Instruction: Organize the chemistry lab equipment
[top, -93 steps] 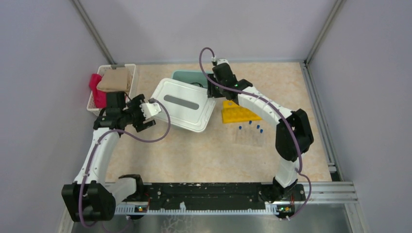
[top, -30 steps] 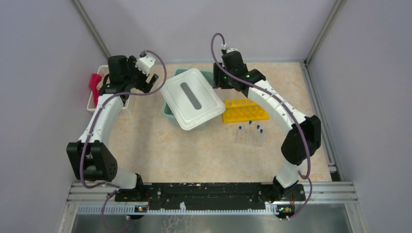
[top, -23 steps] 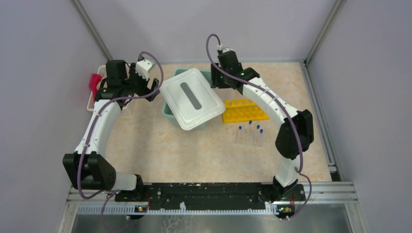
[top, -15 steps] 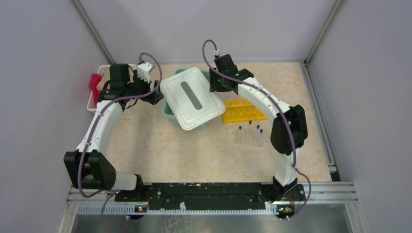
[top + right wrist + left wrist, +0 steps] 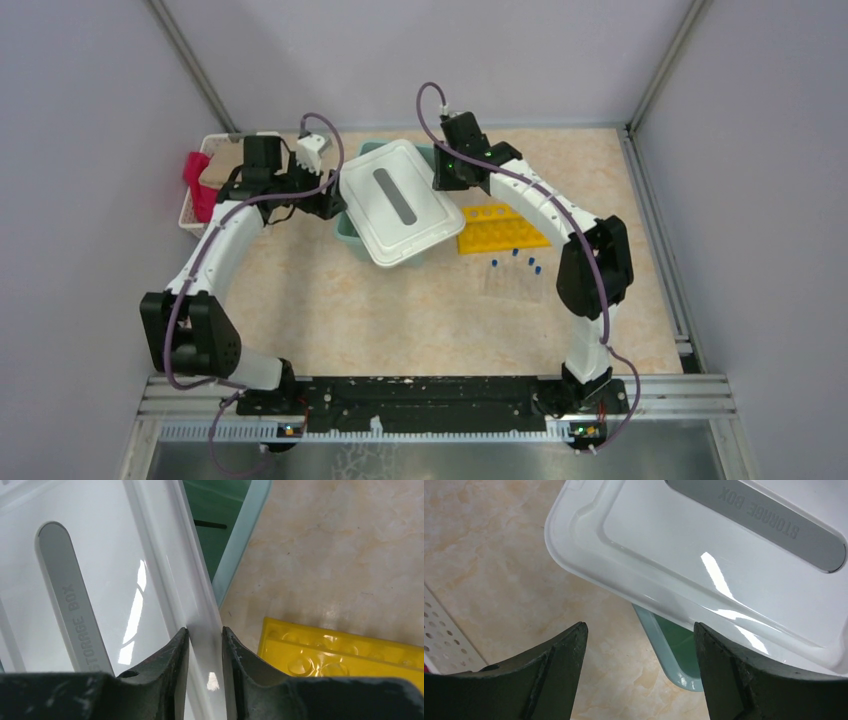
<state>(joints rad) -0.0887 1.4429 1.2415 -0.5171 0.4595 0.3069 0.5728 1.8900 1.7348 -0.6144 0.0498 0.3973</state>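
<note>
A white lid (image 5: 392,203) marked "storage box" lies askew over a teal box (image 5: 345,232), leaving parts of it uncovered. My right gripper (image 5: 447,182) is shut on the lid's right rim (image 5: 205,630); both fingers press the raised edge. In the gap I see a thin black rod (image 5: 210,525) inside the teal box (image 5: 245,525). My left gripper (image 5: 640,630) stands open just off the lid's left corner (image 5: 704,555), above the bare table, holding nothing. The yellow tube rack (image 5: 500,228) lies right of the box, with several blue-capped test tubes (image 5: 515,275) in front of it.
A white basket (image 5: 215,150) with red and tan cloths stands at the back left, close behind my left arm; its perforated wall (image 5: 444,645) shows at the left wrist view's edge. Purple walls enclose the table on three sides.
The lid, earlier over the front left of the box, now sits further back and right. My left gripper turned and moved a little back beside the lid's left corner. The right jaws closed onto the rim.
</note>
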